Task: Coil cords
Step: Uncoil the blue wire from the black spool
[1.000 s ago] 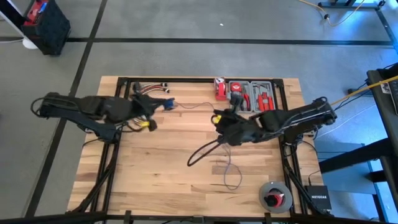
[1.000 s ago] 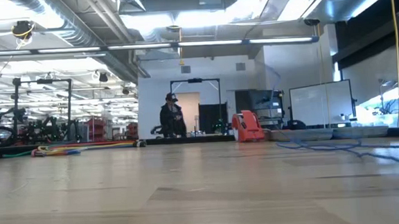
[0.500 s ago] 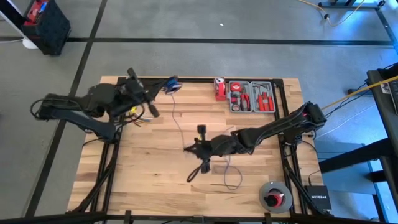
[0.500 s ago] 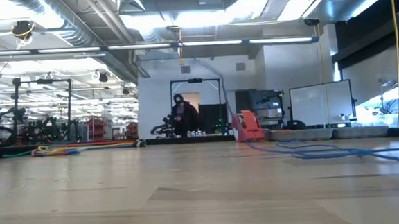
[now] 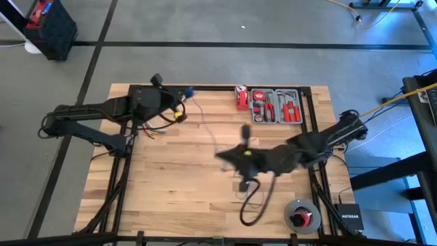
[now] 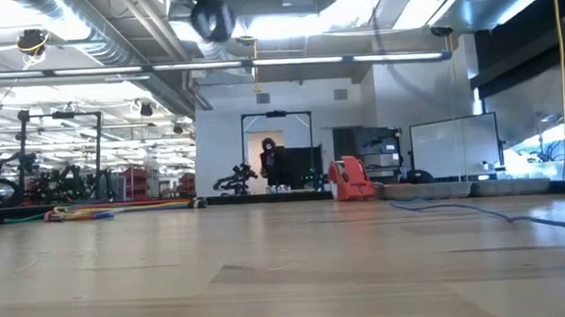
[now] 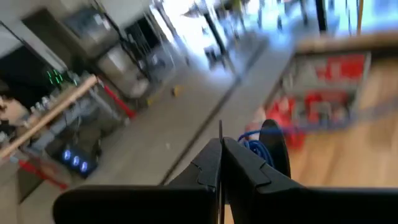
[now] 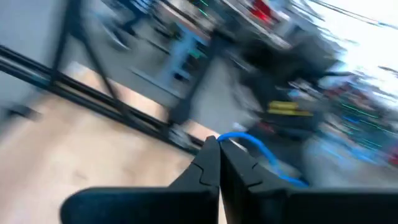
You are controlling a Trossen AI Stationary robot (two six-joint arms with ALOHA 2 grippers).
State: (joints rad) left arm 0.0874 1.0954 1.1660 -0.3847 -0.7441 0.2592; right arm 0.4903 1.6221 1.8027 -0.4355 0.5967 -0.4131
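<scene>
Wooden slats form the table [image 5: 171, 184], which stands on a grey concrete floor. Landmark: the red tool tray [image 5: 276, 106] at the table's far edge. The left gripper [image 5: 183, 98] is at the same far edge, well to the left of the tray, fingers [image 7: 211, 168] clenched on the cords [image 5: 199, 119]. The thin blue-violet wire runs from there across the boards toward the right gripper [image 5: 244, 133], which is over the middle of the table, fingers [image 8: 208, 163] clenched on the wire too. A black loop [image 5: 251, 205] hangs from the right arm.
</scene>
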